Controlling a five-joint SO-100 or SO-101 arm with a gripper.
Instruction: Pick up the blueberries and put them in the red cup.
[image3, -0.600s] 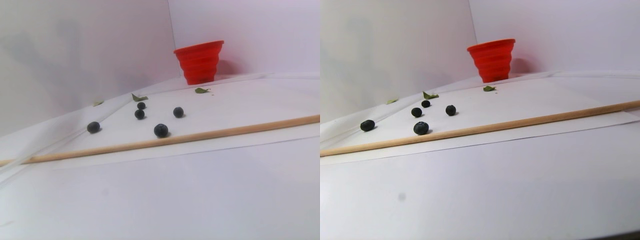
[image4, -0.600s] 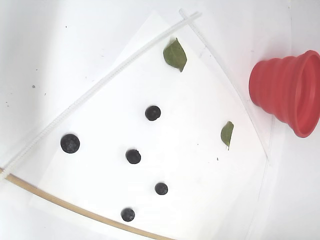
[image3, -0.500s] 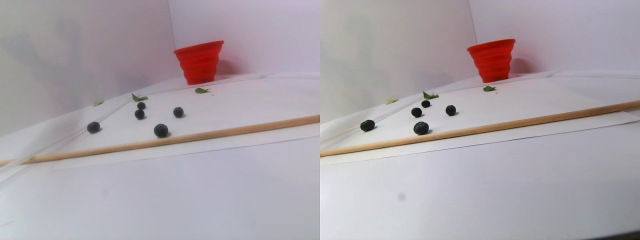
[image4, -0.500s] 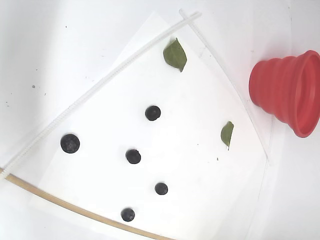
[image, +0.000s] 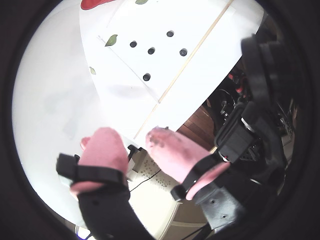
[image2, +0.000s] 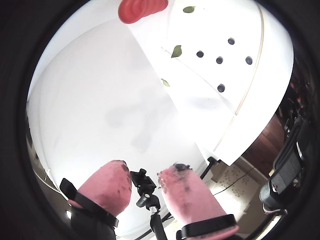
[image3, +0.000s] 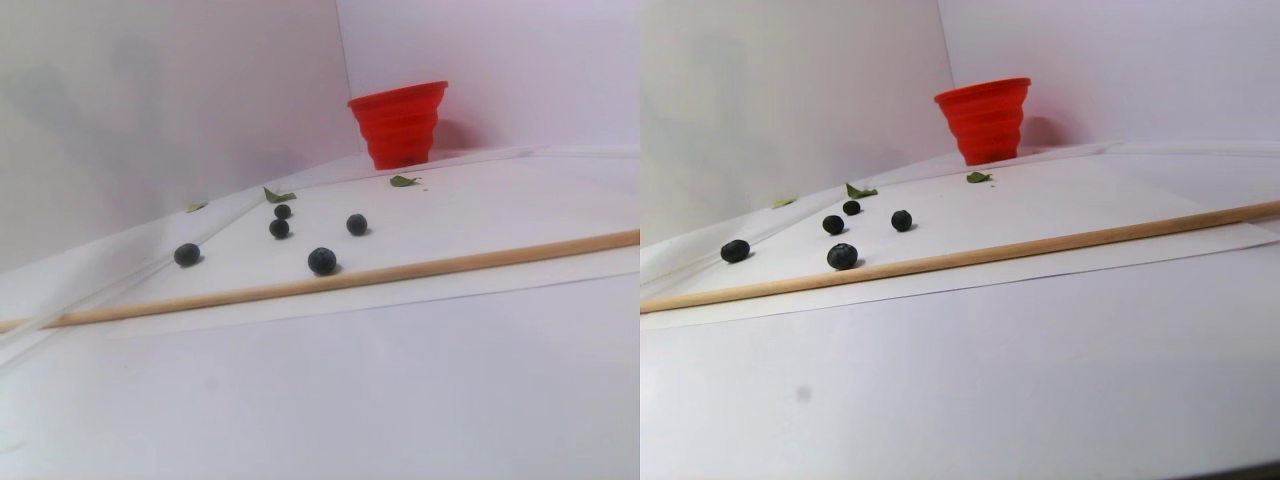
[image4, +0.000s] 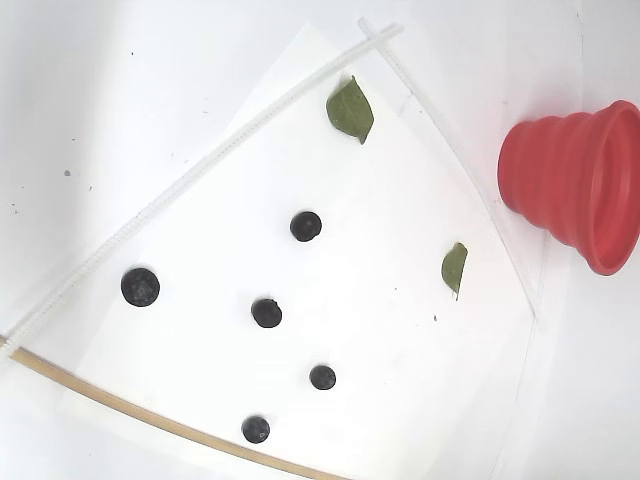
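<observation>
Several dark blueberries (image4: 266, 313) lie scattered on a white sheet; in the stereo pair view the largest (image3: 322, 261) rests against a wooden stick. The red cup (image4: 560, 185) stands upright beyond the sheet's corner and shows by the back wall in the stereo pair view (image3: 398, 125). My gripper (image: 131, 135) appears only in both wrist views, high and well back from the berries (image: 151, 50). Its pink fingers (image2: 112, 187) are open with nothing between them. The cup (image2: 140, 9) sits at the top edge in both wrist views.
A thin wooden stick (image4: 130, 410) borders the sheet's near side. Two green leaves (image4: 350, 108) (image4: 454, 268) lie on the sheet, and white strips (image4: 200, 170) run along its edges. A small camera on a stand (image2: 145, 182) shows between the fingers, past the table edge.
The berries, cup and stick have not moved. The faint shadow on the left wall in the stereo pair view looks much the same.
</observation>
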